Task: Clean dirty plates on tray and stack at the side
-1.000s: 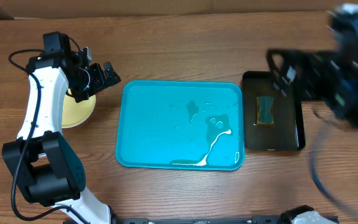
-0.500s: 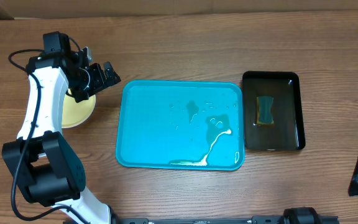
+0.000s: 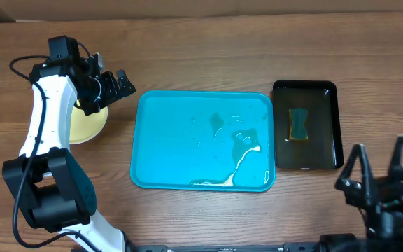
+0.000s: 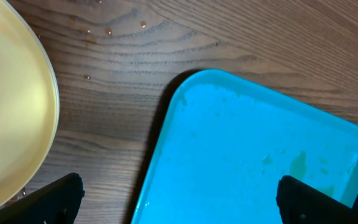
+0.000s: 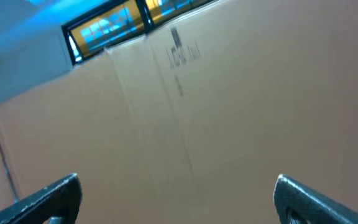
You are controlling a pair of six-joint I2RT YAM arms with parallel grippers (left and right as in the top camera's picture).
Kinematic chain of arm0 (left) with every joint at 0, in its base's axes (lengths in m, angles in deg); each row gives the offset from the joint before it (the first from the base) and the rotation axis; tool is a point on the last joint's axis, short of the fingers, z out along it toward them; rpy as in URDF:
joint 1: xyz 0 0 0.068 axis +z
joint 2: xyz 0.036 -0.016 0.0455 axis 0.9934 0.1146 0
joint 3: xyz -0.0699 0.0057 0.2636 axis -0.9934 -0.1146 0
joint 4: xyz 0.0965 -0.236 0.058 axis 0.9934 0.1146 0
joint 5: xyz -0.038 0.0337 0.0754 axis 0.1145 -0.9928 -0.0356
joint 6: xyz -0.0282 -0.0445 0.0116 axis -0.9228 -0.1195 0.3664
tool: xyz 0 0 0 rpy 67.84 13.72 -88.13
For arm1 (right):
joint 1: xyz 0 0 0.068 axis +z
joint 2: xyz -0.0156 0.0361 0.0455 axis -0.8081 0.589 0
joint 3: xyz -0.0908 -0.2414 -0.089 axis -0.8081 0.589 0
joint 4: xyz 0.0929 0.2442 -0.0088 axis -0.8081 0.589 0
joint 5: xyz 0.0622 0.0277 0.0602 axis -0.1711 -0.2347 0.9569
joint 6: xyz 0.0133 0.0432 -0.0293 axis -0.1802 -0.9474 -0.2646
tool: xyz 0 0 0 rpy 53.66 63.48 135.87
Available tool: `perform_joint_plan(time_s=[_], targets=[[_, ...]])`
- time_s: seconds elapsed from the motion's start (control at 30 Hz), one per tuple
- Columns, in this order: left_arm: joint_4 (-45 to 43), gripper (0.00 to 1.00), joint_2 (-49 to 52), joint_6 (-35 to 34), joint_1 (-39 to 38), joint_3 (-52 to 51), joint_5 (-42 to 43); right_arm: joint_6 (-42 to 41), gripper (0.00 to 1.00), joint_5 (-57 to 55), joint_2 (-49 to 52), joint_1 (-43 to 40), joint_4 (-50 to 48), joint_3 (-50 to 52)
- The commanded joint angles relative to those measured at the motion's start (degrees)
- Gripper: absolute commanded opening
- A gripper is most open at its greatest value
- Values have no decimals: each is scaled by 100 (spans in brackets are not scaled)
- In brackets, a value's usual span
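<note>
— What's changed?
— The right gripper (image 3: 381,150) has swung away from the black basin (image 3: 329,143) to the desk's near right corner, jaws spread, empty.
— The plates?
— A yellow plate (image 3: 86,127) sits by the left edge, under the left gripper (image 3: 114,80), also agape; the tray (image 3: 166,143) holds none, so it's likely finished

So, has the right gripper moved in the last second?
Yes. Against the black basin, the right gripper swung from its far end to past its near corner.

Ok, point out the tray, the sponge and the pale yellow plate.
tray (image 3: 166,140), overhead view, bare floor in its left half.
sponge (image 3: 298,124), overhead view, middle of its top face.
pale yellow plate (image 3: 89,127), overhead view, exposed right part of its surface.
</note>
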Motion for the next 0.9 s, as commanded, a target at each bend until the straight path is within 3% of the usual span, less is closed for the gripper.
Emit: perform_joint_plan(time_s=[0.0,0.1,0.33,0.57,0.67,0.87], targets=[[2,100,48,127,-2,-31,-20,-273,100,24,-223,-15,-879,1150],[4,100,48,127,-2,-31,-20,-380,100,22,-262,-15,-1335,1834],[2,100,48,129,-2,-31,-22,-391,100,20,-264,-15,-1403,2608],[2,100,48,129,-2,-31,-20,-308,100,-197,-264,-15,-393,2623],[2,100,48,127,-2,-31,-20,37,100,-164,-264,-4,57,2623],[4,100,48,127,-2,-31,-20,1587,100,409,-264,-4,317,2623]])
